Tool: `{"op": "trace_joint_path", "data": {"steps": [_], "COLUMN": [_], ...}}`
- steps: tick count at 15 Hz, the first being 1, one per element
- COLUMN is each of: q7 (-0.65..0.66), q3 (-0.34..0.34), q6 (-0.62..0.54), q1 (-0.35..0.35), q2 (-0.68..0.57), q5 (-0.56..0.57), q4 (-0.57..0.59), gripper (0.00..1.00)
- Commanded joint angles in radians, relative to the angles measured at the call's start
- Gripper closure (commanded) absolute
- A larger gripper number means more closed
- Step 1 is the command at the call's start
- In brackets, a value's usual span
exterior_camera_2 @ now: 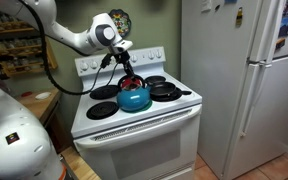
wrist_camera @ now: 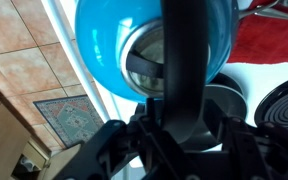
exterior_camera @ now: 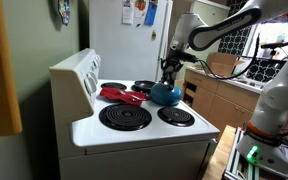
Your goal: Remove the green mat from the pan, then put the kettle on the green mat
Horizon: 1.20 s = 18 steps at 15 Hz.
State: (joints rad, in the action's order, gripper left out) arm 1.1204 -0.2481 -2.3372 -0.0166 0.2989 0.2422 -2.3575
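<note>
The teal-blue kettle [exterior_camera: 165,94] is at the middle of the white stove top's front edge in both exterior views [exterior_camera_2: 134,99]. My gripper [exterior_camera: 170,72] comes down from above onto its arched dark handle [exterior_camera_2: 125,68]. In the wrist view the handle runs between the fingers [wrist_camera: 179,130], which are partly open around it, with the kettle's body [wrist_camera: 104,45] beyond. The small dark pan [exterior_camera_2: 165,90] [exterior_camera: 144,86] sits on a burner beside the kettle. The green mat is not visible in any view. I cannot tell whether the kettle touches the stove top.
A red cloth with utensils [exterior_camera: 119,95] on it lies on the stove behind the kettle [exterior_camera_2: 131,82]. Black coil burners [exterior_camera: 125,117] sit at the front. A white fridge [exterior_camera_2: 239,80] stands beside the stove. The stove's back panel [exterior_camera: 79,75] rises at the rear.
</note>
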Motion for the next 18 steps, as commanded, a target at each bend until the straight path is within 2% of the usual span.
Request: {"op": "trace_joint_path", "data": {"steps": [1, 3, 10, 13, 15, 16, 17, 18], "q7": [0.007, -0.001, -0.033, -0.075, -0.123, -0.112, -0.089, -0.091], "q3": [-0.008, -0.024, -0.105, -0.116, -0.104, -0.104, -0.123, -0.125], "q6": [0.041, 0.083, 0.288, 0.357, 0.360, 0.340, 0.351, 0.350], "q1": [0.022, 0.035, 0.100, 0.141, 0.175, 0.176, 0.149, 0.154], "q2": [0.046, 0.080, 0.241, 0.288, 0.317, 0.332, 0.278, 0.290], "q5": [0.018, 0.028, 0.088, 0.068, 0.035, 0.028, 0.051, 0.048], "q4": [-0.004, -0.011, -0.048, -0.058, -0.074, -0.087, -0.037, -0.044], "gripper": [0.15, 0.01, 0.00, 0.00, 0.00, 0.00, 0.00, 0.00]}}
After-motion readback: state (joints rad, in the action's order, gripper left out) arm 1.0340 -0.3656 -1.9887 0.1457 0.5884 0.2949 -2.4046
